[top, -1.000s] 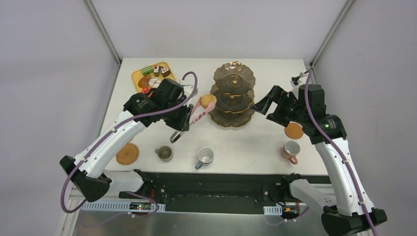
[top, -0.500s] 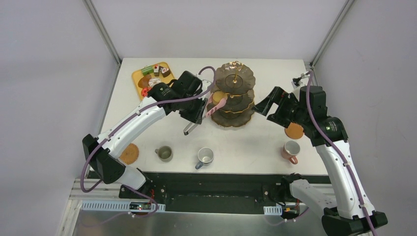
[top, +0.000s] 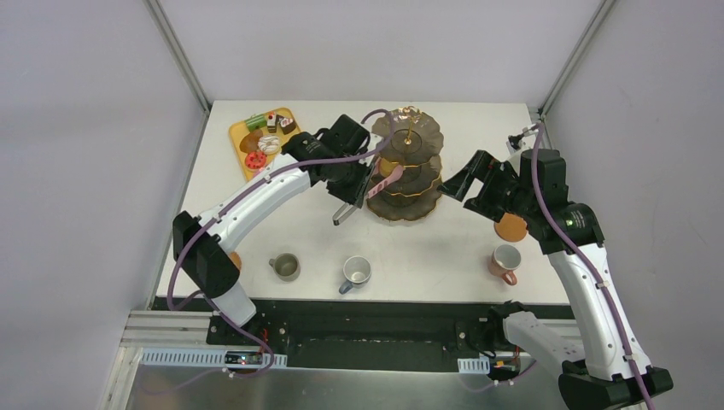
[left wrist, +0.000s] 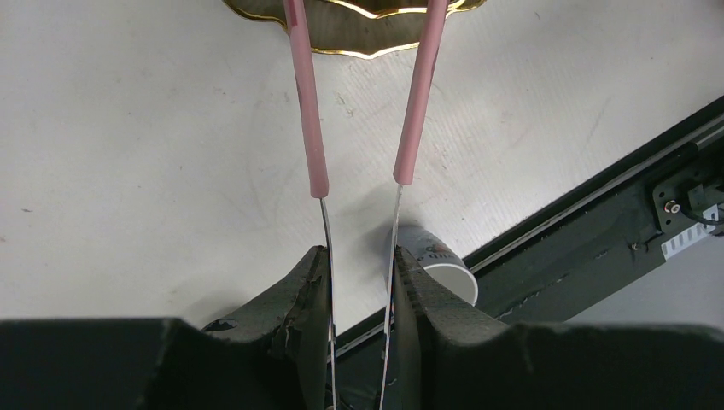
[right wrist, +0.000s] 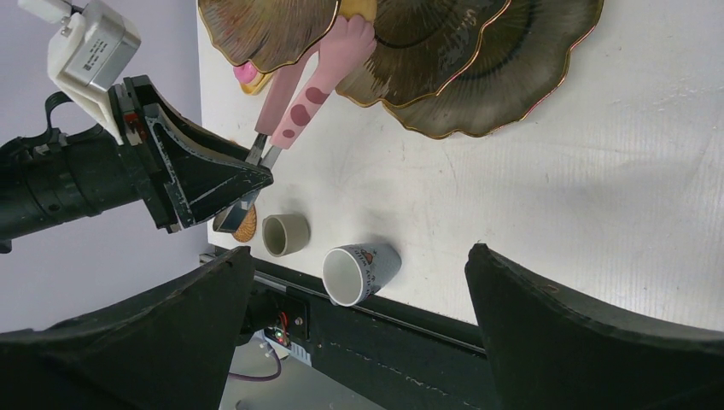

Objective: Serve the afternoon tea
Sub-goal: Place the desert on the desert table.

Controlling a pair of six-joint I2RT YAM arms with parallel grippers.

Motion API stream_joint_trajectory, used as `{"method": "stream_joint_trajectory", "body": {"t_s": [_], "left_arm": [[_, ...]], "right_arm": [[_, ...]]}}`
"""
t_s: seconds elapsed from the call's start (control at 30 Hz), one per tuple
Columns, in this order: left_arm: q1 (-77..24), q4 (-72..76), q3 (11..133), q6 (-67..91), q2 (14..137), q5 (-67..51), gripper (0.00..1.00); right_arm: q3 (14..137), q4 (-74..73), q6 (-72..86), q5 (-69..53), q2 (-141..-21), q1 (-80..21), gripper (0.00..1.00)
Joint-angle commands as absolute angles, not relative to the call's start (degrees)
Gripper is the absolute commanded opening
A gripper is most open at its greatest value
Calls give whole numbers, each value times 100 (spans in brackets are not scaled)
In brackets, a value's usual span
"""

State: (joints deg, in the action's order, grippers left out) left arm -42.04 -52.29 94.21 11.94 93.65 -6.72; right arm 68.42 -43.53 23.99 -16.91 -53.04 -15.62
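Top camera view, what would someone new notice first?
The dark gold-rimmed three-tier stand at the back centre of the table draws the eye, with the left gripper holding pink-tipped tongs that reach in between its tiers. The right gripper hangs open just right of it, and a yellow-orange tray of sweets sits at the back left.

You have a glossy dark stand [right wrist: 512, 77] (gold metallic rim), tongs [left wrist: 305, 94] of thin bright metal in matt pink sleeves, table [left wrist: 128, 171] matt white, scuffed.
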Motion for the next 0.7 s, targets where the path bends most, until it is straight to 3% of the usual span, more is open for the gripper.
{"method": "stream_joint_trajectory", "body": {"t_s": [0.0, 0.67], "left_arm": [[-4238, -5219, 9803, 1083, 9490, -529, 7], [-4241, -5227, 9533, 1233, 9420, -681, 26]], "right_arm": [[6886, -4247, 2415, -1617, -5283, -1566, 99], [6867, -4200, 2405, -1600, -5326, -1569, 99]]}}
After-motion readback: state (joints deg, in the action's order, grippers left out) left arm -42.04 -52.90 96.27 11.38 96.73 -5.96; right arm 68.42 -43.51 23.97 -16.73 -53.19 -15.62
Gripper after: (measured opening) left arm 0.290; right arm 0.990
